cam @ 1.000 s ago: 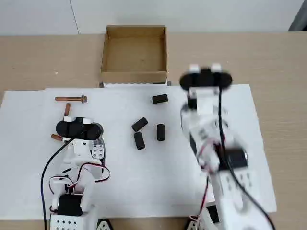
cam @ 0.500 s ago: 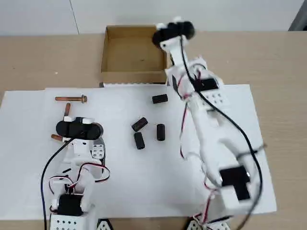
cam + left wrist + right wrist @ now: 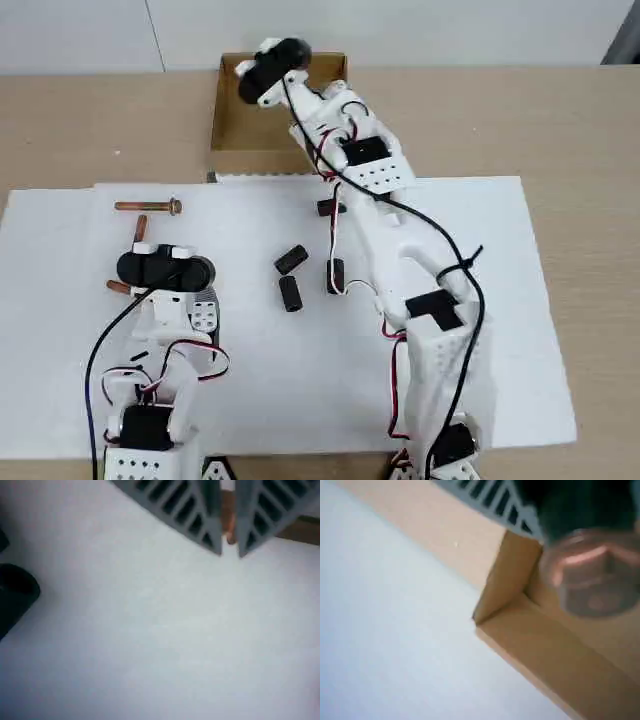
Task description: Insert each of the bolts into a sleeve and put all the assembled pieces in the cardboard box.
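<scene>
Near me, my left pincer (image 3: pixel 230 553) hangs low over the paper (image 3: pixel 300 400), nearly pressed together on nothing, beside a bolt (image 3: pixel 228 517); it hasn't budged. A second bolt (image 3: pixel 118 286) lies beside it, a third bolt (image 3: pixel 147 206) further out. Four loose sleeves (image 3: pixel 291 260) lie mid-sheet, two partly hidden by my right arm. Farthest, my right pincer (image 3: pixel 270 72), which a second ago was over the sheet's right side, now hangs over the box (image 3: pixel 280 160), pinching a sleeved bolt (image 3: pixel 592 580) above its corner. The box stands on the bare bench (image 3: pixel 580 130) just past the paper's edge
</scene>
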`<move>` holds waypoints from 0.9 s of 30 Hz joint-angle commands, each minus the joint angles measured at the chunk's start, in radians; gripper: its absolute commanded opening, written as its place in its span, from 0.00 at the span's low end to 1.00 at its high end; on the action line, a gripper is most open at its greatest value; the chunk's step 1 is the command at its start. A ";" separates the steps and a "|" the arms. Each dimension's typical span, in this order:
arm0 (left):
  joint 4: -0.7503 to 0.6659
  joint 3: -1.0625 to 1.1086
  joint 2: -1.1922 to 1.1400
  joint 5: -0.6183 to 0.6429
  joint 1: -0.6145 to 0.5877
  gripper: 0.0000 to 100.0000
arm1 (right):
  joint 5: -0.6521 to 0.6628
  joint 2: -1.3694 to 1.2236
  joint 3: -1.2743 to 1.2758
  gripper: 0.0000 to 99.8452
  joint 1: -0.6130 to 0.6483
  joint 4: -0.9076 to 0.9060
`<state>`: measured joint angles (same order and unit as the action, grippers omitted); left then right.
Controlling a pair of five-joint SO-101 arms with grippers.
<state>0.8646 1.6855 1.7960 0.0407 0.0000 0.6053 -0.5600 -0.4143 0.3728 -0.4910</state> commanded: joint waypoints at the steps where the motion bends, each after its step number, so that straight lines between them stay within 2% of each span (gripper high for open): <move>1: 0.005 -0.004 0.011 -0.002 0.002 0.01 | 0.063 -0.012 -0.072 0.02 0.005 0.084; 5: 0.005 -0.004 0.011 -0.002 0.002 0.01 | 0.074 -0.045 -0.074 0.16 -0.001 0.102; 7: 0.005 -0.004 0.011 -0.002 0.002 0.01 | 0.072 -0.047 -0.074 0.19 -0.001 0.099; 17: 0.006 -0.004 0.011 0.000 0.000 0.01 | 0.072 -0.042 -0.074 0.11 0.001 0.099; 19: 0.006 -0.004 0.011 0.000 0.000 0.01 | 0.072 -0.033 -0.074 0.06 -0.001 0.093; 21: 0.006 -0.004 0.011 0.000 0.000 0.01 | 0.072 0.012 -0.074 0.00 0.002 0.044; 25: 0.006 -0.004 0.011 0.000 0.000 0.01 | 0.063 0.079 -0.074 0.00 0.005 -0.107; 27: 0.006 -0.004 0.011 0.000 0.000 0.01 | 0.003 0.110 -0.074 0.00 -0.001 -0.171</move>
<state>0.8646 1.6855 1.7960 0.0391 0.0000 0.6636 -0.5585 -0.4388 0.3728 -0.5846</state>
